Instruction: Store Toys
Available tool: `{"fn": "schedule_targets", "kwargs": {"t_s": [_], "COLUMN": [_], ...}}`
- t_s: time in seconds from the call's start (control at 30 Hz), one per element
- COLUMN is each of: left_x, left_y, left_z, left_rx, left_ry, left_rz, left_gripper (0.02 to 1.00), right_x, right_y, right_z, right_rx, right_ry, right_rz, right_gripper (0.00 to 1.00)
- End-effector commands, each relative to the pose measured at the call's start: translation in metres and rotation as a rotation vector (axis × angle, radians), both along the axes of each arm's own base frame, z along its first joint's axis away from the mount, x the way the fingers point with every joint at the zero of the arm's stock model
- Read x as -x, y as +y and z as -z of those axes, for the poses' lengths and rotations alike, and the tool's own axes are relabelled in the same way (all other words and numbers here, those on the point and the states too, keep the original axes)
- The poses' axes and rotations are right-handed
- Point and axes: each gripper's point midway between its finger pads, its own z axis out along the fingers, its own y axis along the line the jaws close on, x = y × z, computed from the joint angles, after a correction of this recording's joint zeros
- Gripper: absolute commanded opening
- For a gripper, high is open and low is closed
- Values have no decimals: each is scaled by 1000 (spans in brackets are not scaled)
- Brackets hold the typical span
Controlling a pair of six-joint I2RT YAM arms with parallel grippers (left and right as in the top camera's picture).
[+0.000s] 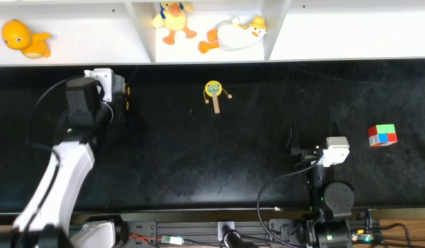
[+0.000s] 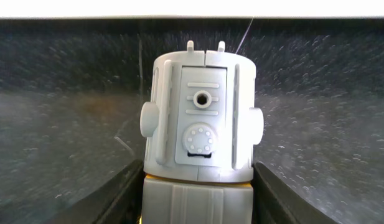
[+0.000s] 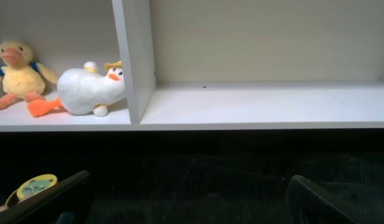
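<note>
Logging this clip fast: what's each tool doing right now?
Left tool: closed on the grey toy vehicle.
Right tool: open, holding nothing.

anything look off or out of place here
The white goose plush lies tipped on its side in the middle shelf compartment, beside the upright yellow duck. The rattle drum and colour cube sit loose on the black table, unshelved.
</note>
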Motion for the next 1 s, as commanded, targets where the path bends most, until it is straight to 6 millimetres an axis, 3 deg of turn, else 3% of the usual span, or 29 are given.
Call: {"fn": "schedule_targets", "kwargs": {"t_s": [0.03,0.2,0.43,0.67,0.9,1.0], "left_x": [4,14,-9,-59,-116,-131], "left_y": [1,0,1,2,2,2], "left_z": [-43,-71,-98,-106,-101,-94], "left_rx": [-25,-27,0,2,13,20], "left_ry": [-95,-168,-267,-242,-207,-194], "left_rz": [-1,-2,-23,-24,-12,-17], "left_gripper": [277,277,281,261,261,261], "right_x": [0,0,0,0,0,0], "right_y": [-2,-2,-2,-2,-2,-2], "right_z": [3,3,3,3,3,3], "right_rx": [-4,-4,-4,-4,-4,-4], "right_ry": [-1,-1,-1,-1,-1,-1], "right_rz": [10,10,10,10,10,10], "right_gripper": [996,996,996,996,993,996]}}
